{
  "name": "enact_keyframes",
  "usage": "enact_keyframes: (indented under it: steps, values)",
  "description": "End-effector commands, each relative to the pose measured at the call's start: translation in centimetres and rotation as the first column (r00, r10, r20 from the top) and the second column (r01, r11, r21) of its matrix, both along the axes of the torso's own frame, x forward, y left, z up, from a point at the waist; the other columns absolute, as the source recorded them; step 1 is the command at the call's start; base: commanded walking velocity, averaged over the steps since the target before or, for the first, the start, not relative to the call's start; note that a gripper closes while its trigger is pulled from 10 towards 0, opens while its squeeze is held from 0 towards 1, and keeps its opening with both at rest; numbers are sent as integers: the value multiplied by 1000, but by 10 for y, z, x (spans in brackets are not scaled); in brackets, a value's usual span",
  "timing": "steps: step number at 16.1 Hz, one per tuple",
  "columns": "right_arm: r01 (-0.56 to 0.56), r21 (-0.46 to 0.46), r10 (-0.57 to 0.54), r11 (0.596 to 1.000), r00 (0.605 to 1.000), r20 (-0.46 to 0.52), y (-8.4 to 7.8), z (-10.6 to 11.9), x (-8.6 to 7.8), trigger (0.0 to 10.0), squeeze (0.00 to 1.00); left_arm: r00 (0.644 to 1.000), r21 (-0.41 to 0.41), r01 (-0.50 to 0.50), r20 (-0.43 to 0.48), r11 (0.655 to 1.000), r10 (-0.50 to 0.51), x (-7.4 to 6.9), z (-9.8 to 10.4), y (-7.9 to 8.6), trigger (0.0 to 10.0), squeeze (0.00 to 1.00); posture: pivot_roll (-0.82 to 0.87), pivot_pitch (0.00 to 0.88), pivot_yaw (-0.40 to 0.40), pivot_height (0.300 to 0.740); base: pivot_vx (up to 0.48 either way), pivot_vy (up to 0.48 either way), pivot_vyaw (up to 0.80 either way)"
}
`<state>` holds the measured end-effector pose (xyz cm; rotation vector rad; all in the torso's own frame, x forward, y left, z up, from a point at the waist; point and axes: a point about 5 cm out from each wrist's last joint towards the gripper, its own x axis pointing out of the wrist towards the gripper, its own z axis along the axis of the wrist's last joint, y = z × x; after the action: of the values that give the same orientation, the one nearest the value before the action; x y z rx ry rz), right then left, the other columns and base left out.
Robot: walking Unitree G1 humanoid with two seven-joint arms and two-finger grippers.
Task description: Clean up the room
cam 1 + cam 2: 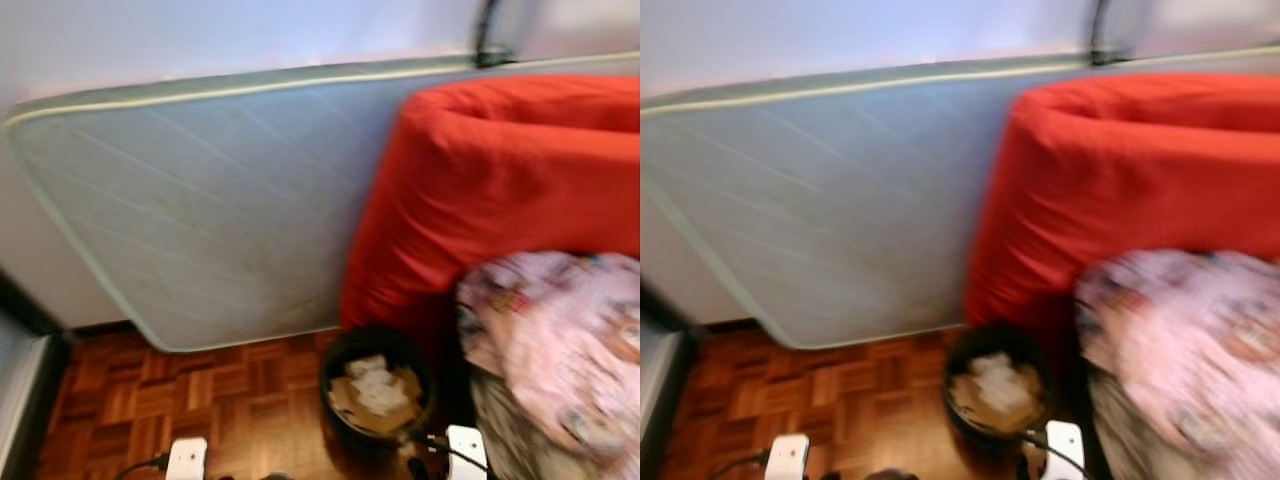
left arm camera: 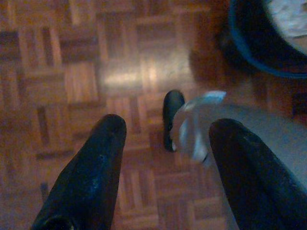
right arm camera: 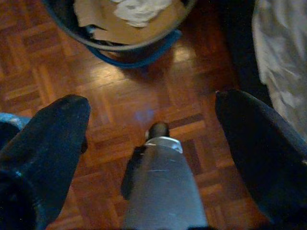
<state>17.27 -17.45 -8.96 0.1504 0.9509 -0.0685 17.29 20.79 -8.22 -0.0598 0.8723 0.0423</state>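
Note:
A dark round bin (image 1: pixel 378 392) stands on the parquet floor (image 1: pixel 230 400) at the foot of a red covered cushion (image 1: pixel 500 190). Inside lie brown cardboard (image 3: pixel 120 26) and crumpled white paper (image 3: pixel 139 8). My left gripper (image 2: pixel 168 125) hangs open over bare parquet with nothing between its fingers, the bin (image 2: pixel 268 43) a little way off to its side. My right gripper (image 3: pixel 153 103) is also open and holds nothing, hanging just short of the bin (image 3: pixel 120 43). Both head views are blurred.
A grey quilted mattress (image 1: pixel 200 210) leans on its side against the white wall. A crumpled pink patterned fabric (image 1: pixel 570 350) lies at the right, close beside the bin. A dark edge of furniture (image 1: pixel 25 400) borders the floor at far left. My own leg (image 3: pixel 160 187) shows below the right gripper.

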Motion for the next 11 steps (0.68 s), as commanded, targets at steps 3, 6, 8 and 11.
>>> enact_keyframes:
  steps: [3,6,8,11]
  values:
    - [6,-11,-6,1000,1000,-19,-6,-2,-5,10000,0,999,-6,3,-33,1000,-3,-8,-5,-5,10000,0,78,84,-15,740,-195,0,0]
    - [-2,-20,1,1000,1000,-22,-8,-1,-4,10000,0,1000,-12,0,-28,1000,-1,-3,-4,-13,10000,0,68,96,-25,740,0,0,0]
    - [-4,-24,4,1000,1000,-23,-10,-1,-5,10000,0,1000,-17,-1,-22,1000,0,-3,-5,-17,10000,0,59,103,-31,740,0,0,0]
    - [-9,-31,8,999,1000,-31,-12,-2,-7,10000,0,999,-16,-8,-37,1000,8,-10,-7,-12,10000,0,46,111,-33,740,0,0,0]
